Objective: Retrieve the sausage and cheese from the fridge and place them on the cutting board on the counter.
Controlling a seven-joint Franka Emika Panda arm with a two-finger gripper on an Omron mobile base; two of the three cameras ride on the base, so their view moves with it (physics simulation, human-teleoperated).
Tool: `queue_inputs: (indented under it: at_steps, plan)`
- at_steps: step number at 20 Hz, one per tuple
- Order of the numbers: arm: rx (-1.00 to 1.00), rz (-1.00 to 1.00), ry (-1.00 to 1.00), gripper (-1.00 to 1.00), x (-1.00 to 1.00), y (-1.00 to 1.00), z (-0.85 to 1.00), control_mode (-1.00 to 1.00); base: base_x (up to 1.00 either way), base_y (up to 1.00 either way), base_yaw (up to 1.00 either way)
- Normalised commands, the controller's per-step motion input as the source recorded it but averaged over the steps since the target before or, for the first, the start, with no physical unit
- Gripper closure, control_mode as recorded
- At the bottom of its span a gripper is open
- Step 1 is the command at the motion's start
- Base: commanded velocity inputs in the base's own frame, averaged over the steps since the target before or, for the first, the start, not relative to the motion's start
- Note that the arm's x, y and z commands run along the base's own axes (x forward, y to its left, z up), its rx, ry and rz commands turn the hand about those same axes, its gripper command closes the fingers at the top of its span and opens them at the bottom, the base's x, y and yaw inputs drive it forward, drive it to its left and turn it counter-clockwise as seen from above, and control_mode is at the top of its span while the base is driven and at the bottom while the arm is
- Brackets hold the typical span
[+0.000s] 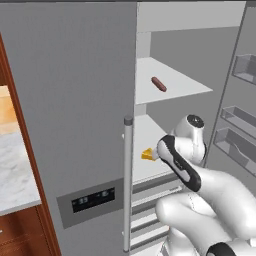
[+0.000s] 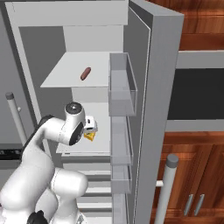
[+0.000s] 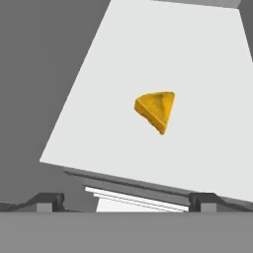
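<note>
Two foods are left to fetch, and I have neither yet. The sausage [image 1: 159,84] lies on the upper shelf of the open fridge [image 1: 70,100], upper middle of the left base view. The cheese [image 3: 156,110] sits on the shelf below, mid-frame in my hand view. My gripper [image 3: 126,201] is spread wide, holding nothing, just short of the cheese.

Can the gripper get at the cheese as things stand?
Probably yes. The gripper is open, facing the cheese, which lies alone on a bare white shelf with the fridge door swung open.
</note>
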Motion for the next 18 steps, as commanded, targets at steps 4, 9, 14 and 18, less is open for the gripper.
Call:
queue_inputs:
  at_steps: [4, 9, 14, 18]
  plan:
    - [0.00, 0.00, 0.03, -1.00, 0.50, 0.00, -0.14, -1.00, 0.00, 0.00, 0.00]
    - [0.00, 0.00, 0.00, -1.00, 0.44, 0.00, -0.34, -1.00, 0.00, 0.00, 0.00]
    - [0.00, 0.00, 0.00, -1.00, 0.35, 0.00, -0.31, -1.00, 0.00, 0.00, 0.00]
    - [0.00, 0.00, 0.00, -1.00, 0.24, 0.05, -0.27, -1.00, 0.00, 0.00, 0.00]
